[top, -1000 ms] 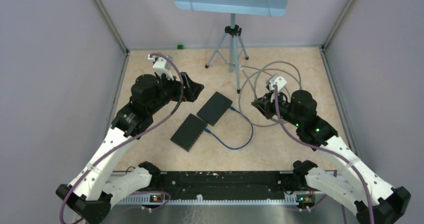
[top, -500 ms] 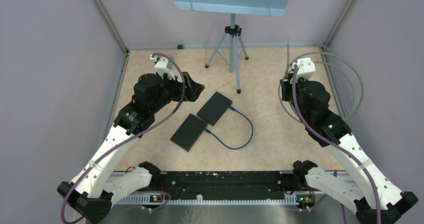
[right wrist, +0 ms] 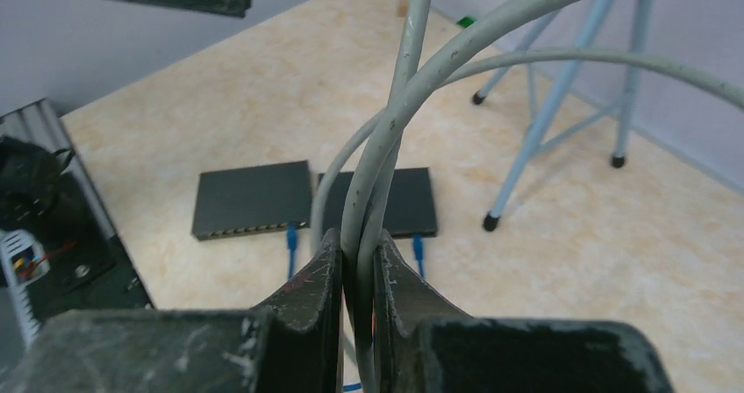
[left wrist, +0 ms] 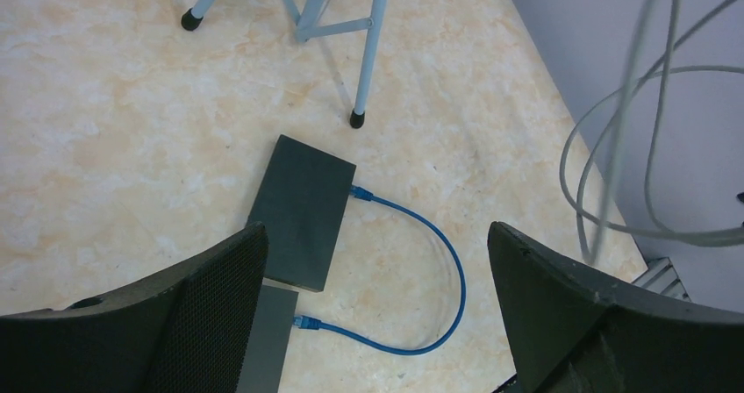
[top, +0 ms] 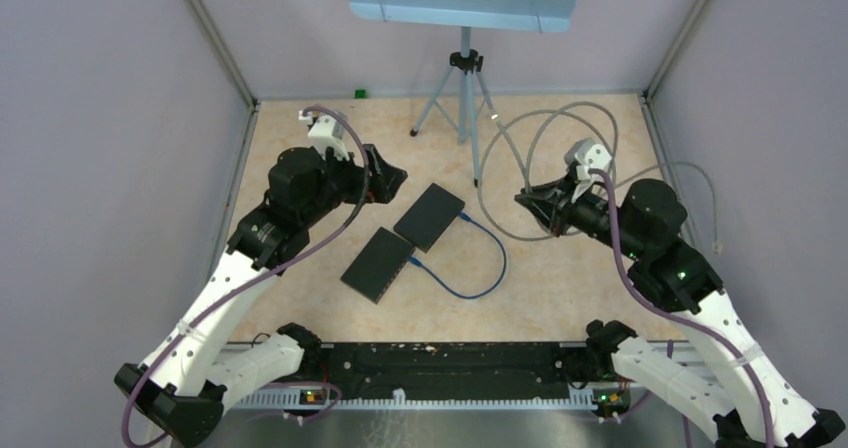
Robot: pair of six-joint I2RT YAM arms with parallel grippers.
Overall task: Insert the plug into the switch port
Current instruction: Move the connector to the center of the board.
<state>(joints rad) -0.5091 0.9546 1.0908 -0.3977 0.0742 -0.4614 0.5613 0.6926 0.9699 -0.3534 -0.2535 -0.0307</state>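
Starting nearest you, the two switches [top: 378, 264] lie side by side, linked by a blue patch lead [top: 490, 268]. Your right gripper [right wrist: 355, 251] is clamped on bunched loops of the grey cable [right wrist: 392, 121], not on its plug, which I cannot pick out; regrip near the cable's end. Beyond, your left gripper [left wrist: 375, 235] hangs wide open, empty

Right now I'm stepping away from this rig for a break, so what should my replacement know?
Left gripper: open, empty, hovering beside the far switch.
Right gripper: shut on the grey cable, its loops held in the air to the right of the switches.
The far switch and near switch lie mid-table, joined by the blue cable.
Done: grey cable picked up.
Left: bring its plug to a switch port and insert it.
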